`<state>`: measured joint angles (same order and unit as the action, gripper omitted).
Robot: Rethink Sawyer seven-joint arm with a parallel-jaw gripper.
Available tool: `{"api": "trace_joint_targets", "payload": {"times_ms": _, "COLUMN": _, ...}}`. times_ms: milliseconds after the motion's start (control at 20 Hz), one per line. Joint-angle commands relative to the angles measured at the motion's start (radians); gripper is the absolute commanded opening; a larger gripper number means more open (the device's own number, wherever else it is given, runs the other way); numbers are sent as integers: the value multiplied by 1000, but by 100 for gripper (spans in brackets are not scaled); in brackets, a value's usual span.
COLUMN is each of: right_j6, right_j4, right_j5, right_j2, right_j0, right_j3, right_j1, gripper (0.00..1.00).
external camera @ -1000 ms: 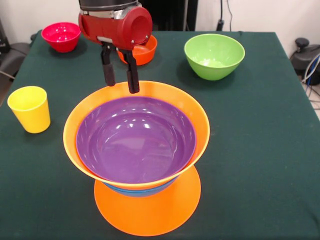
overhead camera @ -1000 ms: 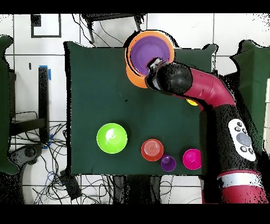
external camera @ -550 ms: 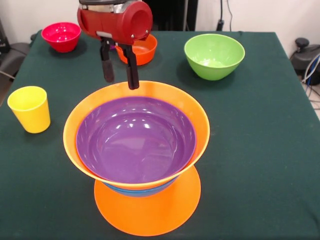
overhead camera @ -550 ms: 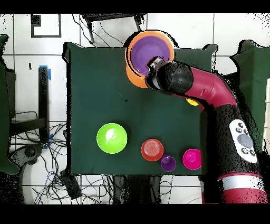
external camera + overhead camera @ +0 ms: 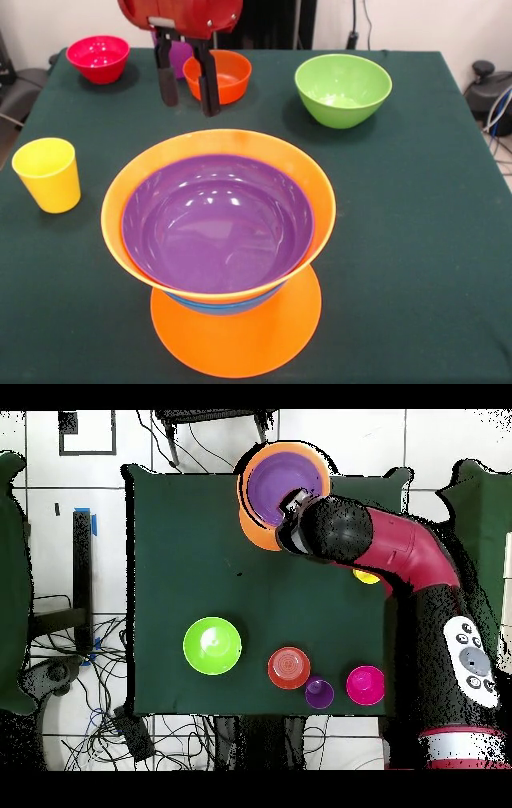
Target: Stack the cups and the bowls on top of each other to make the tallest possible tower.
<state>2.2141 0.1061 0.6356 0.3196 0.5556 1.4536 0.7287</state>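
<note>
arm: rises above the table, wrist vertical | end effector point(image 5: 189, 90): fingers spread, empty, above tabletop point(image 5: 416, 200) behind tower point(image 5: 218, 232) | tower: tabletop front centre, purple bowl point(image 5: 216, 220) uppermost

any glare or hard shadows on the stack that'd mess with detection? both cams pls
Front view: small white highlights scattered inside the purple bowl, soft sheen on the orange bowl rim; shadows on the table are faint; the hand is cut off at the top edge. Overhead view: the arm covers part of the tower; no strong glare visible.
</note>
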Motion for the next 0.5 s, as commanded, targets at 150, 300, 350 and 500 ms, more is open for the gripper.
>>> {"api": "trace_joint_targets", "payload": {"times_ms": 150, "right_j6": -4, "right_j4": -6, "right_j5": -11, "right_j2": 50, "right_j0": -5, "right_j3": 178, "right_j1": -11, "gripper": 100}}
{"api": "trace_joint_targets", "payload": {"times_ms": 300, "right_j6": 23, "right_j4": -8, "right_j5": -46, "right_j2": 45, "right_j0": -14, "right_j3": 208, "right_j1": -6, "gripper": 100}}
{"api": "trace_joint_targets", "payload": {"times_ms": 350, "right_j6": 32, "right_j4": -9, "right_j5": -52, "right_j2": 41, "right_j0": -19, "right_j3": 212, "right_j1": -7, "gripper": 100}}
{"api": "trace_joint_targets", "payload": {"times_ms": 500, "right_j6": 70, "right_j4": -9, "right_j5": -81, "right_j2": 25, "right_j0": -37, "right_j3": 233, "right_j1": -4, "gripper": 100}}
